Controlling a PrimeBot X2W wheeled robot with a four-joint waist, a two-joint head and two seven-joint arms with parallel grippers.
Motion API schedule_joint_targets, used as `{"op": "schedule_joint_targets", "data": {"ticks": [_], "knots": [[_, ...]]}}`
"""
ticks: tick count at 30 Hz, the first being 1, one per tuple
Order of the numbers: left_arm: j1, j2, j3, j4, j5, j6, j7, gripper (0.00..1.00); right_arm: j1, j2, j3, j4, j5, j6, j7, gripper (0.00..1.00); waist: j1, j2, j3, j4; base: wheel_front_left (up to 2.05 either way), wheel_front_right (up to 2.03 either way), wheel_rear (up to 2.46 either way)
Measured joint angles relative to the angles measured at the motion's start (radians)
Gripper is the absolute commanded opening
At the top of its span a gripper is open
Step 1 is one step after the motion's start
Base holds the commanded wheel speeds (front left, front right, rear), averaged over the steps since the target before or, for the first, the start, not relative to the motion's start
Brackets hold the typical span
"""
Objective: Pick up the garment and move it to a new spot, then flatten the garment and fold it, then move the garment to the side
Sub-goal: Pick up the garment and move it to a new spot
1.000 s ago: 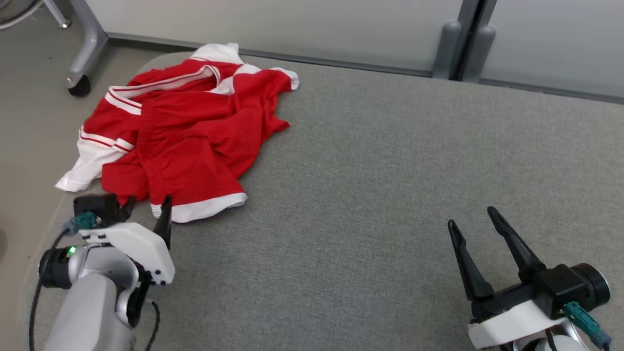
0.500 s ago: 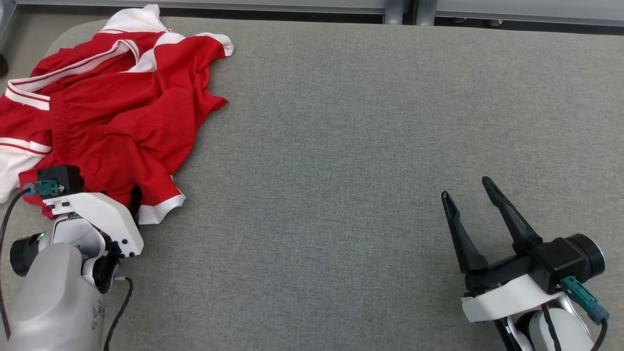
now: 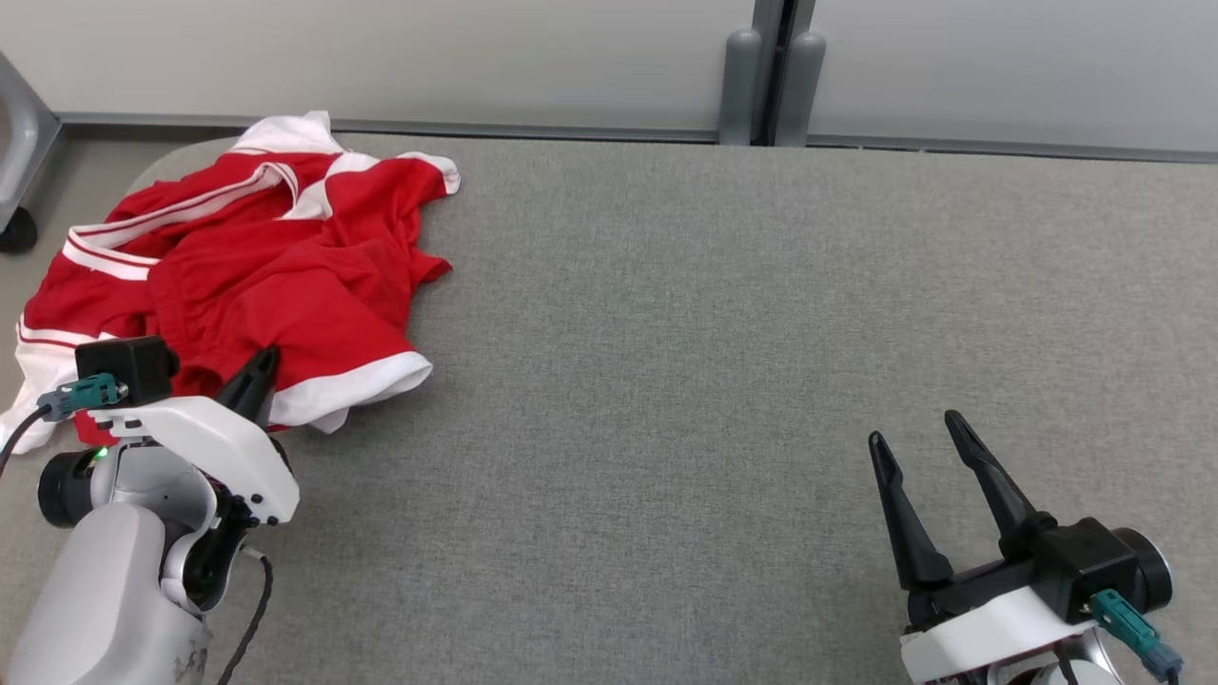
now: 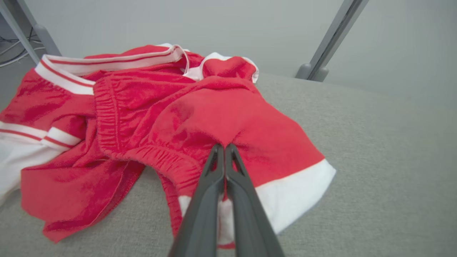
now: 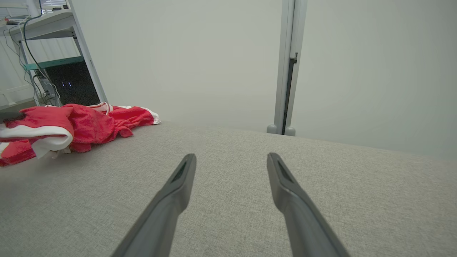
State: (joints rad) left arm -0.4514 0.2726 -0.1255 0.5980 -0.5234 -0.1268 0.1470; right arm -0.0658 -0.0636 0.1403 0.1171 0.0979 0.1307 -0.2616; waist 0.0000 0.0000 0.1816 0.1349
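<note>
The pick-up is in hand, the left end effector (image 4: 224, 148) clamped on the crumpled red garment (image 3: 257, 247) at the bench's (image 3: 714, 333) far-left corner; the right end effector (image 3: 913, 428) stands apart, empty; next, probably lift and carry it centreward.

The grey tabletop (image 3: 714, 333) lies bare from the middle across to the right. My right end effector (image 3: 913, 428), fingers spread at the near right, has free passage forward and leftward. At the far side a pale wall (image 3: 428, 57) with an upright post (image 3: 773, 86) stands just behind the tabletop. The far-left corner is taken up by the rumpled red garment (image 3: 276, 276), heaped in folds. My left end effector (image 3: 259, 366) is pinched onto its near edge. Beyond the left edge stands a grey frame leg (image 3: 24, 143) on a caster (image 3: 17, 231).
</note>
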Motion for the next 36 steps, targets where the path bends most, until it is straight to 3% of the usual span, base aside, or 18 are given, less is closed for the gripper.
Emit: {"op": "schedule_joint_targets", "data": {"ticks": [4, 9, 14, 22, 25, 26, 30, 33, 36], "knots": [[0.072, 0.0, -0.015, -0.246, -0.036, 0.0, 0.052, 0.0, 0.015, 0.008, 0.005, -0.004, 0.009, 0.0, 0.0, 1.0, 0.0, 0.0, -0.041, -0.022, 0.0, 0.0, 0.0], [0.108, -0.054, -0.08, -0.567, -0.051, 0.027, 0.159, 0.0, 0.016, 0.012, 0.013, -0.008, 0.013, 0.0, 0.0, 1.0, 0.0, 0.0, -0.064, -0.084, 0.0, 0.0, 0.0], [0.097, -0.131, -0.15, -0.726, -0.069, 0.058, 0.219, 0.0, 0.008, 0.014, 0.025, -0.012, 0.03, 0.0, 0.0, 1.0, 0.0, 0.0, -0.07, -0.166, 0.0, 0.0, 0.0], [-0.034, -0.215, -0.279, -0.734, -0.089, 0.087, 0.192, 0.0, -0.006, 0.015, 0.041, -0.017, 0.072, 0.0, 0.0, 1.0, 0.0, 0.0, -0.061, -0.318, 0.0, 0.0, 0.0], [-0.094, -0.222, -0.328, -0.705, -0.104, 0.116, 0.143, 0.0, -0.006, 0.015, 0.038, -0.019, 0.075, 0.0, 0.0, 1.0, 0.0, 0.0, -0.054, -0.372, 0.0, 0.0, 0.0], [-0.131, -0.222, -0.358, -0.683, -0.136, 0.149, 0.095, 0.0, -0.007, 0.015, 0.034, -0.021, 0.079, 0.0, 0.0, 1.0, 0.0, 0.0, -0.049, -0.404, 0.0, 0.0, 0.0], [-0.169, -0.225, -0.423, -0.606, -0.179, 0.212, 0.034, 0.0, -0.006, 0.015, 0.031, -0.024, 0.084, 0.0, 0.0, 1.0, 0.0, 0.0, -0.038, -0.454, 0.0, 0.0, 0.0], [-0.133, -0.225, -0.428, -0.524, -0.177, 0.232, 0.013, 0.0, -0.003, 0.015, 0.027, -0.028, 0.091, 0.0, 0.0, 1.0, 0.0, 0.0, -0.031, -0.471, 0.0, 0.0, 0.0], [0.0, -0.193, -0.426, -0.472, -0.221, 0.226, 0.007, 0.0, 0.015, 0.015, 0.021, -0.028, 0.093, 0.0, 0.0, 1.0, 0.0, 0.0, -0.034, -0.471, 0.0, 0.0, 0.0]]}}
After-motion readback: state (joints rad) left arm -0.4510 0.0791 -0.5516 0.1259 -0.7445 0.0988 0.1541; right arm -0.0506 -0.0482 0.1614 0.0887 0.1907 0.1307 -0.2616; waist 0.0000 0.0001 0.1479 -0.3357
